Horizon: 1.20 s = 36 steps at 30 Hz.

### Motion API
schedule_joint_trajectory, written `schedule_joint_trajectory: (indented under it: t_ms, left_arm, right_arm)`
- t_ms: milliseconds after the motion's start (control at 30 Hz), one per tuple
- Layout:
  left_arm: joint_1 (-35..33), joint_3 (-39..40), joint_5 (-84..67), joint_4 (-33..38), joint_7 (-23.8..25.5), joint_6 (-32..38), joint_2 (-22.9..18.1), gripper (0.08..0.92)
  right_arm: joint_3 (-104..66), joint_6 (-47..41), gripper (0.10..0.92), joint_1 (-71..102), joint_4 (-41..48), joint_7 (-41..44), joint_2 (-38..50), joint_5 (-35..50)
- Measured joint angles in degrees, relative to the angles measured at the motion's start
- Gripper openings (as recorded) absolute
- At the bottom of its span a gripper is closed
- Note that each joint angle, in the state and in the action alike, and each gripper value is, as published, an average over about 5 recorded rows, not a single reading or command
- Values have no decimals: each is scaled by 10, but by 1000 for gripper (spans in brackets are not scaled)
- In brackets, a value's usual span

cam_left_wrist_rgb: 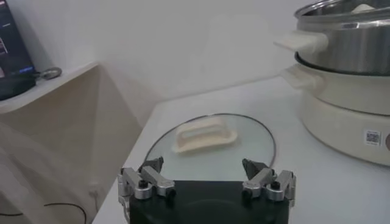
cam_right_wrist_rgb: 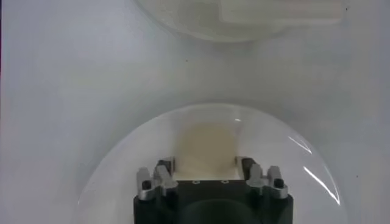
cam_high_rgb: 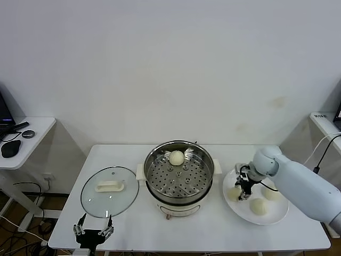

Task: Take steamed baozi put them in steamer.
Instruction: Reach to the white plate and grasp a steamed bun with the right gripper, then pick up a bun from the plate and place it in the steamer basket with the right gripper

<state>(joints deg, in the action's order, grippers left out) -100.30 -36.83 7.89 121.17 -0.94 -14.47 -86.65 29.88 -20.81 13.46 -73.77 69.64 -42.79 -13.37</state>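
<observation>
Head view: the right gripper (cam_high_rgb: 243, 192) reaches down onto the plate (cam_high_rgb: 241, 209) right of the steamer (cam_high_rgb: 178, 173), fingers closing around one baozi (cam_high_rgb: 235, 193). Another baozi (cam_high_rgb: 177, 157) lies in the steamer.

Left wrist view: the left gripper (cam_left_wrist_rgb: 207, 177) hovers spread before the glass lid (cam_left_wrist_rgb: 210, 146), left of the steamer (cam_left_wrist_rgb: 344, 79).

Right wrist view: the fingers (cam_right_wrist_rgb: 163, 172) are on both sides of the baozi (cam_right_wrist_rgb: 206, 150) on the plate (cam_right_wrist_rgb: 122, 176).

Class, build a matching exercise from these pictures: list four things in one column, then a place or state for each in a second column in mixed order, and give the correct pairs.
Things
1. glass lid
2. baozi in the steamer
3. right claw
4. left claw

Places or states
A. down over the white plate, fingers either side of a baozi
B. lying flat on the table, left of the steamer
C. open, at the table's near edge, by the lid
D. resting on the perforated tray, toward the far rim

Pairs: 1-B, 2-D, 3-A, 4-C
</observation>
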Motion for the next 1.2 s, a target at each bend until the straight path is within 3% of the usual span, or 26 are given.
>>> schedule_joint_trajectory:
  t_ms: [233, 700, 1200]
  left_arm:
    - [6, 7, 1, 5, -2, 0, -1, 823]
    - [7, 17, 4, 24, -3, 1, 6, 823]
    - [-7, 24, 3, 55, -6, -3, 5, 823]
  right_arm:
    - [3, -9, 343, -23, -15, 12, 19, 15]
    - [157, -47, 339, -250, -52, 51, 47, 136]
    - [328, -137, 340, -470, -61, 62, -101, 298]
